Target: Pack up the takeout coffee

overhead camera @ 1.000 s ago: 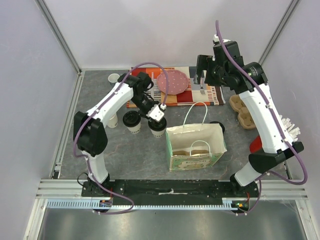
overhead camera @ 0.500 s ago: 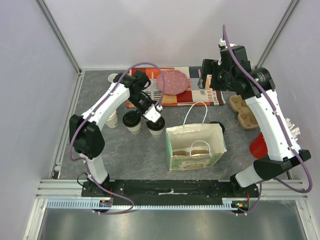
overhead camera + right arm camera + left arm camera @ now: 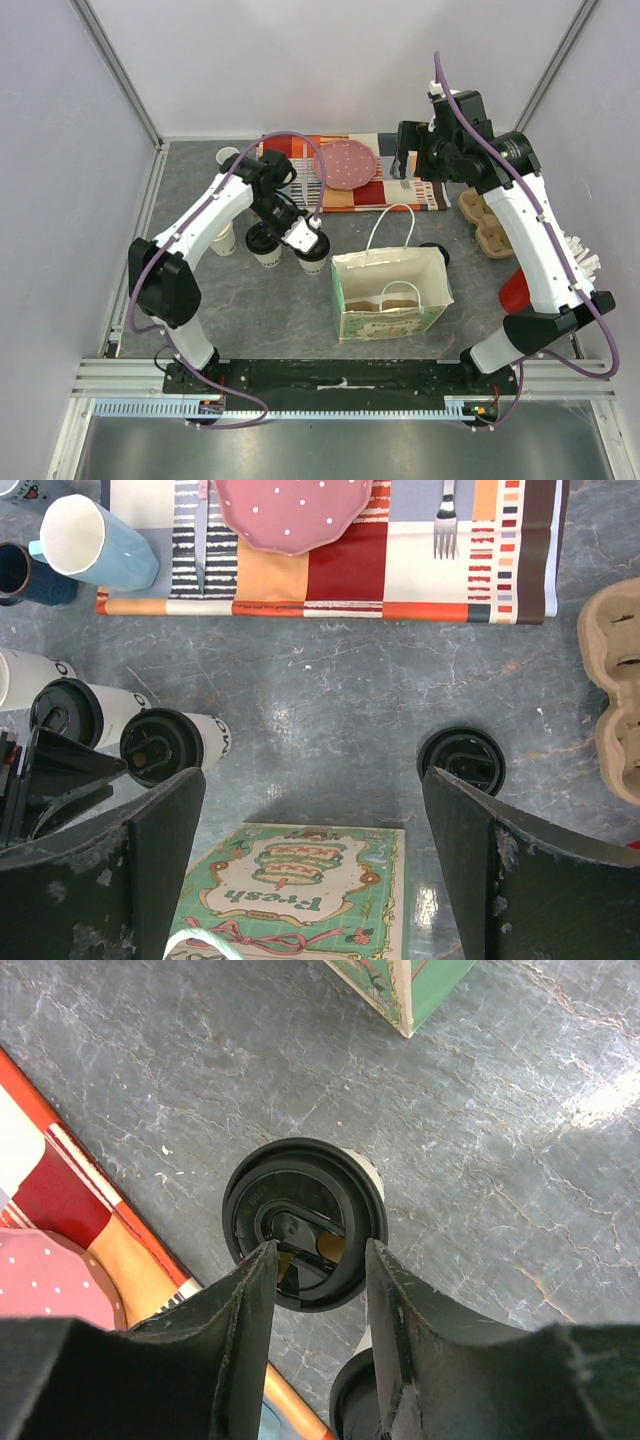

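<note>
Early in the job, going by the layout. Seeing no cup inside the paper bag [image 3: 390, 312], standing mouth-up with only its own folded-in handle showing inside. Counting two lidded takeout cups upright on the counter [image 3: 260, 310], left of the bag and apart from it: first cup [image 3: 313, 257] and second cup [image 3: 264, 244], close beside each other. Reading both as already lidded, with black lids seated as far as the wrist view shows. Left gripper [image 3: 318, 1258] half spread, poised right over the first cup's lid with the gap between fingers [image 3: 245, 1300] narrower than the lid. Not pinching anything, and can't confirm contact with the lid. Right gripper [image 3: 310, 780] spread wide and empty, held high above the counter between the placemat [image 3: 330, 580] and the bag. Also spotting a loose black lid [image 3: 462, 760] on the counter just behind the bag, a third white cup [image 3: 225, 238] further left with no lid visible on it, and a cardboard carrier [image 3: 487, 225] off to the right. Left to do, best guess: grip first cup, lower into bag, repeat for second. No way to tell about carrier, third cup or spare lid as part of the pack. Worth watching for a cup catching the bag rim on the way in.
</note>
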Available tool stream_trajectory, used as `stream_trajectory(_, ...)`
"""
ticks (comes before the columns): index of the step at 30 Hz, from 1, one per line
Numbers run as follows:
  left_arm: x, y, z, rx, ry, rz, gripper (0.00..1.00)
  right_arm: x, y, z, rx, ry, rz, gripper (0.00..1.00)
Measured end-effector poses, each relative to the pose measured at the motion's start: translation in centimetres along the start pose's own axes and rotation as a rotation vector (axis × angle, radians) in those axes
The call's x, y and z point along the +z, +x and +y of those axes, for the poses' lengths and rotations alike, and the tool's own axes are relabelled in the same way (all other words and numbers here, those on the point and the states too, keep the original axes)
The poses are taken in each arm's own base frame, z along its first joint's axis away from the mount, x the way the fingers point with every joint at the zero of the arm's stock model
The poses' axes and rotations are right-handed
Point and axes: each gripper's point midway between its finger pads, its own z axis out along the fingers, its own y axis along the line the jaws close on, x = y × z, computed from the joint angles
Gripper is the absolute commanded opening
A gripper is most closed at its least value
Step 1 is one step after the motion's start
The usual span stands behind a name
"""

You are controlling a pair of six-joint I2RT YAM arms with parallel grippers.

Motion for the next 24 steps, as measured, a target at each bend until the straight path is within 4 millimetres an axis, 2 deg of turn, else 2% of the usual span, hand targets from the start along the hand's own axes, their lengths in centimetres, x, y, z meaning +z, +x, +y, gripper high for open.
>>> stream_trajectory(10, 1.1, 1.7, -0.4, -0.041, 0.046, 0.029, 0.42, -0.3, 0.4, -0.2, 0.000, 0.000, 0.005, 0.98)
stream_trajectory(14, 1.2, 2.0, -0.5, -0.046, 0.055, 0.038, 0.33, -0.5, 0.6, -0.2, 0.000, -0.001, 0.005, 0.98)
stream_trajectory(24, 1.8, 2.9, -1.0, -0.065, 0.082, 0.053, 0.33, -0.4, 0.6, -0.4, 0.003, 0.000, 0.007, 0.98)
